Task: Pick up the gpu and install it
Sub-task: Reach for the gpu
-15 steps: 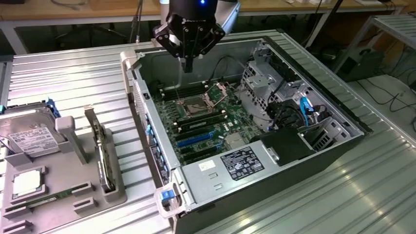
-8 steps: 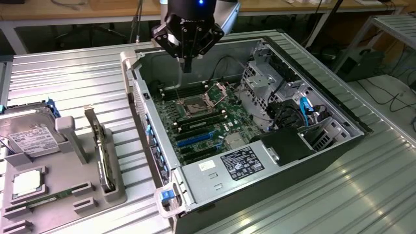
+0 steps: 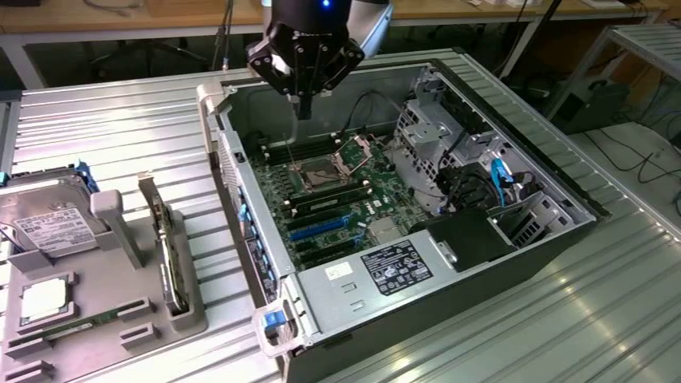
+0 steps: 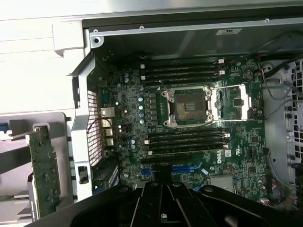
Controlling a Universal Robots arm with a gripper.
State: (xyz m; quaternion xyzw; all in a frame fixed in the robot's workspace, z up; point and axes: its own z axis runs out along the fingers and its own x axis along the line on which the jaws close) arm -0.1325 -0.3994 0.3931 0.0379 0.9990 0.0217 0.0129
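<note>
The one mark I can half make out is a small white round logo (image 4: 218, 160) on the green motherboard (image 4: 132, 87) inside the open grey computer case (image 3: 458, 313). It looks like the Dell badge, though its letters are too small to be sure. The black label (image 3: 396, 268) on the silver power supply box (image 3: 352, 300) at the case's near end carries white print and symbols I cannot read. The white label (image 3: 48, 229) on the silver hard drive (image 3: 32, 196), at the exterior view's left, is likewise illegible.
</note>
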